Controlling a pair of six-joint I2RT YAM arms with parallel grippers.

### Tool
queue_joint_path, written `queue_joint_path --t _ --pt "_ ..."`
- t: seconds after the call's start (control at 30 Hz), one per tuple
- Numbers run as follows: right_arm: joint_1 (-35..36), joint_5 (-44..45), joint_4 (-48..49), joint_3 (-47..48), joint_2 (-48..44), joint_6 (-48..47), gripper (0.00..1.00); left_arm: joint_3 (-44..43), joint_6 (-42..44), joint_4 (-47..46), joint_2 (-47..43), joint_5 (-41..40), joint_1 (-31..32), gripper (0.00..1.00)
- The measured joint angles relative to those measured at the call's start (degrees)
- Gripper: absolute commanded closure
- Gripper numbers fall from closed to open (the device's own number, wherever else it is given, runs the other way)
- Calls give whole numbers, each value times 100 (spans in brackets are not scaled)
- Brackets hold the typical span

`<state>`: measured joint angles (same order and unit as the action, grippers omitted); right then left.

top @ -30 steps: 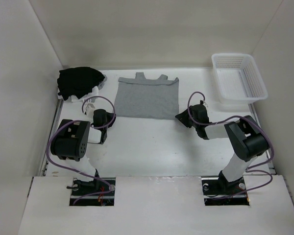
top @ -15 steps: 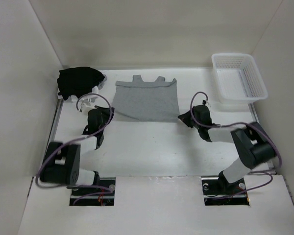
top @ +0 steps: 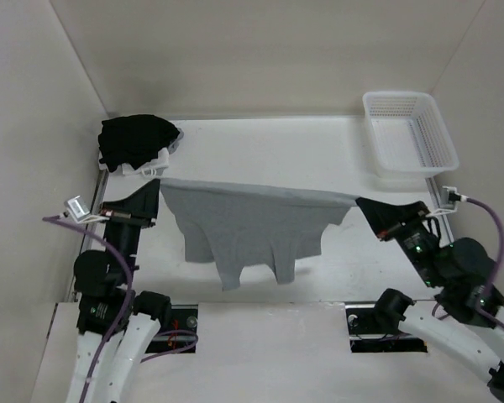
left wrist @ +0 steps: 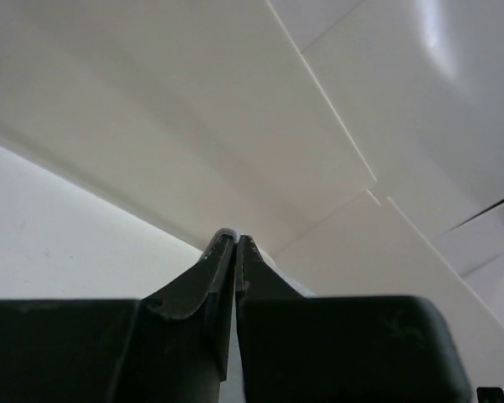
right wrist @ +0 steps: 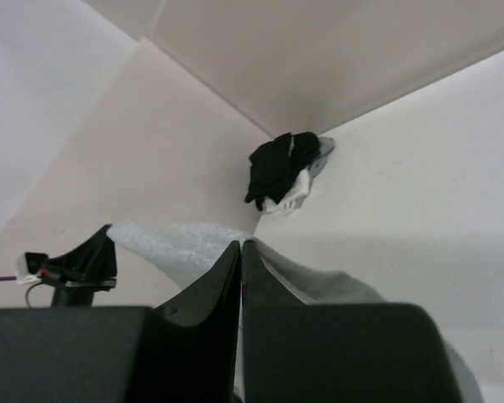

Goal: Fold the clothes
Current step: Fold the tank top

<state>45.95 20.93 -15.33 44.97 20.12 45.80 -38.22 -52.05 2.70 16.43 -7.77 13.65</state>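
The light-grey T-shirt (top: pixel 252 231) hangs in the air above the table, stretched taut between both grippers, its sleeves and neck dangling toward the near edge. My left gripper (top: pixel 157 182) is shut on the shirt's left corner; a sliver of grey cloth (left wrist: pixel 225 234) shows at its fingertips (left wrist: pixel 235 239). My right gripper (top: pixel 359 201) is shut on the right corner. In the right wrist view the grey fabric (right wrist: pixel 181 243) spreads away from the closed tips (right wrist: pixel 241 244) toward the left gripper (right wrist: pixel 88 256).
A black bundle of cloth (top: pixel 134 141) lies at the back left corner, also seen as the dark bundle (right wrist: pixel 281 172) in the right wrist view. A white basket (top: pixel 409 138) stands at the back right. White walls enclose the table (top: pixel 260 143).
Both grippers closed on the shirt's near corners and lifted it off the table, pulling it toward the near side and stretching it between them. Both arms rose and drew back.
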Motion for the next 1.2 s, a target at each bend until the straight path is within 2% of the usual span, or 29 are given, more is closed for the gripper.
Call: queue_joint_path --t 0.1,0.2,0.33,0.4,0.5,0.63,0.7,0.8,0.9,1.07,1.2 --pt "863 566 -787 535 -229 -4 96 -389 83 813 -450 13 39 99" --pt "1572 1056 -1246 627 -225 52 95 -527 131 1366 -737 33 -13 98" --pt "1880 1506 -1478 415 267 48 95 -173 131 1703 -730 46 -116 98" --pt "1510 1495 -1425 284 798 -4 96 201 131 1742 -560 39 -131 98" --pt "234 844 -870 -44 1766 -258 96 765 142 1464 170 20 -151 98" --pt "-1600 -509 251 -264 3401 -413 96 1252 118 374 2074 -66 -210 98" --pt "-2168 -1038 758 -157 4356 -452 96 1228 96 -391 3303 -144 -203 98" --pt "-2677 -1685 1154 485 5840 -531 96 769 107 -1182 5125 -190 -212 97" --pt "-3027 -2188 1399 1510 7176 -599 95 -24 142 -1624 6304 -168 -302 97" --pt "-3410 -2673 1602 2402 8076 -592 96 -1189 223 -2192 7064 -96 -474 97" --pt "-3539 -2868 1687 2404 8089 -573 95 -1384 236 -2500 7160 -24 -531 97"
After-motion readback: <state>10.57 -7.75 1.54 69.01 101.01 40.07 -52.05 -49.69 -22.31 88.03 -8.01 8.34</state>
